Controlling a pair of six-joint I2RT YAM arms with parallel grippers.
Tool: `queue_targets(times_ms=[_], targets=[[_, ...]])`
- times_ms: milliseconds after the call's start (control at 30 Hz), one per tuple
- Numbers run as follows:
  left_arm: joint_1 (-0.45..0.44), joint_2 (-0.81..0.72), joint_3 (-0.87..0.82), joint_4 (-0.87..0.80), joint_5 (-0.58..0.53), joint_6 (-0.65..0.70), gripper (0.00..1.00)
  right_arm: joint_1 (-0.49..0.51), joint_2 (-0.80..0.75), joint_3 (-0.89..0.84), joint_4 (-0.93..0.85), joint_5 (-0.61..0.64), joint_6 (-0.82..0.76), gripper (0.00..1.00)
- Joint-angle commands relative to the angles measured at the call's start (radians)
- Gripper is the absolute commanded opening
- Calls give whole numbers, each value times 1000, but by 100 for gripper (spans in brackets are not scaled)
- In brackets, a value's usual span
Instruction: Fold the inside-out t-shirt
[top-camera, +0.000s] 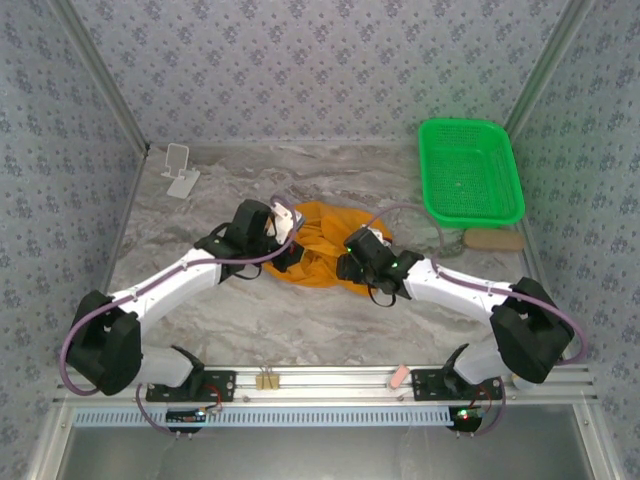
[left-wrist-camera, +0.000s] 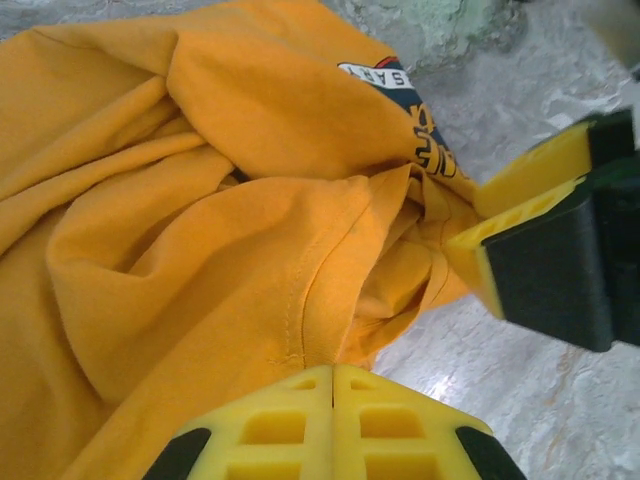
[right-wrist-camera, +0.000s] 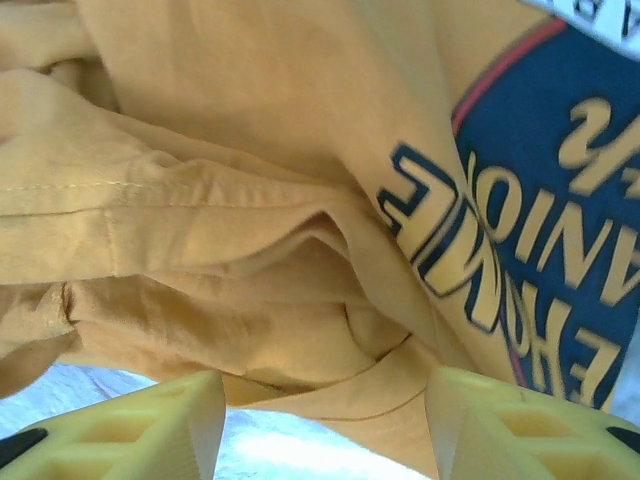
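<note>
The orange t-shirt (top-camera: 318, 240) lies bunched and wrinkled in the middle of the marble table, between my two arms. My left gripper (top-camera: 284, 232) sits at its left edge. In the left wrist view, the left gripper (left-wrist-camera: 332, 376) has its yellow fingertips pressed together on a stitched hem of the t-shirt (left-wrist-camera: 200, 200). My right gripper (top-camera: 353, 262) is at the shirt's right side. In the right wrist view, the right gripper (right-wrist-camera: 325, 420) stands open, with a fold of the t-shirt (right-wrist-camera: 250, 150) between and just beyond its fingers. The dark-and-white print (right-wrist-camera: 540, 200) faces outward there.
A green basket (top-camera: 470, 170) stands at the back right, with a tan object (top-camera: 493, 240) in front of it. A small white stand (top-camera: 180, 170) is at the back left. Patterned walls enclose the table on three sides. Clips (top-camera: 267, 379) hang on the near rail.
</note>
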Motion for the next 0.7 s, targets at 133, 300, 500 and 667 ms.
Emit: queue_targets(times_ms=[133, 300, 500, 667], targets=[[5, -23, 140, -18, 109, -163, 0, 62, 119, 69, -61, 71, 337, 54], [5, -32, 215, -75, 168, -199, 0, 59, 162, 95, -91, 84, 432, 54], [5, -38, 247, -100, 177, -186, 0, 35, 148, 101, -108, 85, 469, 54], [4, -38, 249, -93, 183, -193, 0, 20, 171, 98, -98, 52, 495, 40]])
